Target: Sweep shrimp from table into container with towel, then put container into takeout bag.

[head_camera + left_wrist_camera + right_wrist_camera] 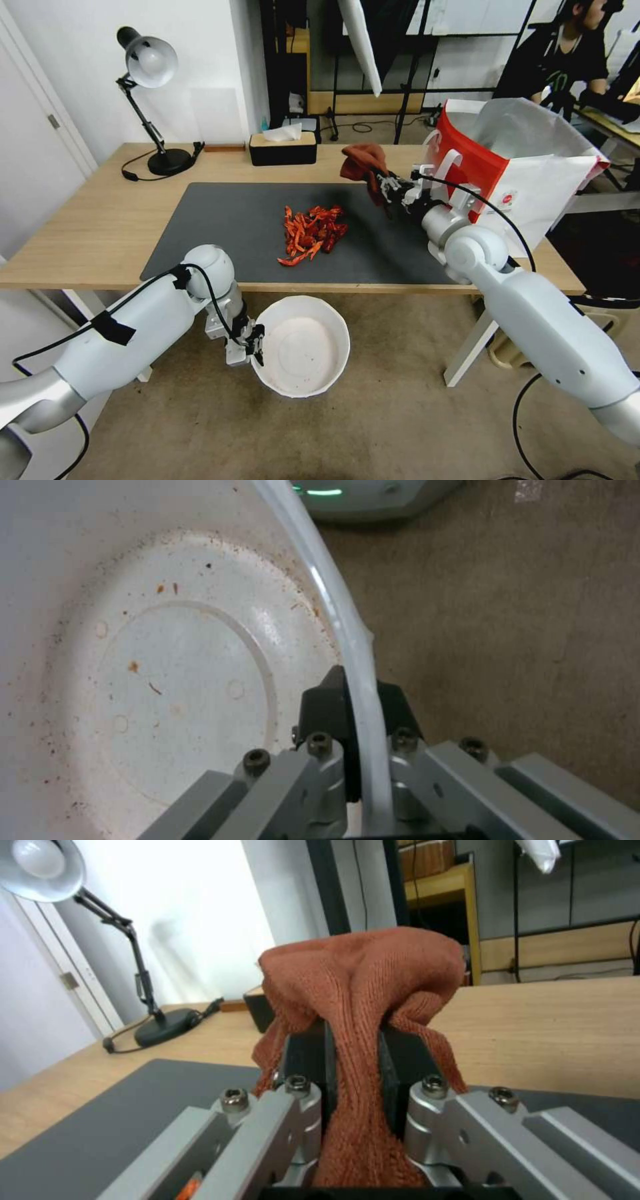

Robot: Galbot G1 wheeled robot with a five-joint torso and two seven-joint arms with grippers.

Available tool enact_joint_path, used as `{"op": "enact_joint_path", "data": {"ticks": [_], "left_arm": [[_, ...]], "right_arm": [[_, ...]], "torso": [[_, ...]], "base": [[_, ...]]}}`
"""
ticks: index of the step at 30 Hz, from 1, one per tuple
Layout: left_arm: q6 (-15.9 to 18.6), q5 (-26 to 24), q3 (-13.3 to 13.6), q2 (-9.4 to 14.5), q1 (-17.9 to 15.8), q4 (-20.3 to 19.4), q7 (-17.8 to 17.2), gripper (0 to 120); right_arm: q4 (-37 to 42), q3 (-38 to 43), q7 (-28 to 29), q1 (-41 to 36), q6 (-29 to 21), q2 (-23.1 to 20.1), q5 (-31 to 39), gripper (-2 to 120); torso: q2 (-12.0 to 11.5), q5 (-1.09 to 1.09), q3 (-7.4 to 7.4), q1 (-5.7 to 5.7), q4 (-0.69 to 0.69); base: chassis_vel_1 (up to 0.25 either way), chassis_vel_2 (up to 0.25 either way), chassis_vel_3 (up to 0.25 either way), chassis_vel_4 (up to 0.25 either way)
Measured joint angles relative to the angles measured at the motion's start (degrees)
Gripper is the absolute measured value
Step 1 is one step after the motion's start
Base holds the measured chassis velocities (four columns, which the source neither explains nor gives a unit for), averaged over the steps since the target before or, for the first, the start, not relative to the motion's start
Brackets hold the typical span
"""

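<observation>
Right gripper (381, 181) clamps the towel (363, 163), held above the mat's back right area. Left gripper (255, 343) pinches the container (301, 347) rim, holding it below the desk's front edge. Shrimp (312, 233) heaped mid-mat, unswept. Sweep step about to start: towel likely needs to drop behind the heap and push toward the front edge. Takeout bag (513, 167) on the right end; tissue box (283, 148) and lamp (150, 100) at the back, not blocking.
</observation>
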Motion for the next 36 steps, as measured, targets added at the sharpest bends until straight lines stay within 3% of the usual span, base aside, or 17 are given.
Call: {"op": "enact_joint_path", "data": {"ticks": [10, 22, 36], "left_arm": [[0.0, 0.1, -1.5, 0.8, 1.0, -0.6, 0.0, 0], [0.0, -0.3, -1.7, 0.8, 0.3, -0.3, 0.0, 0], [0.0, -4.2, -0.2, 1.6, -2.5, -0.4, 0.0, 0]], "right_arm": [[-11.7, -7.3, -2.6, 9.6, 1.0, 4.3, -0.1, 10], [-20.0, -9.7, -5.5, 13.6, 2.2, 8.1, -2.8, 10], [-29.4, -13.6, -9.7, 15.8, 4.8, 11.5, -6.7, 10]], "torso": [[0.0, 0.00, 0.00, 0.00, 0.01], [0.0, 0.00, 0.00, 0.00, 0.00], [0.0, 0.00, 0.01, 0.00, 0.01]], "base": [[0.000, 0.000, 0.000, 0.000], [0.000, 0.000, 0.000, 0.000], [0.000, 0.000, 0.000, 0.000]]}}
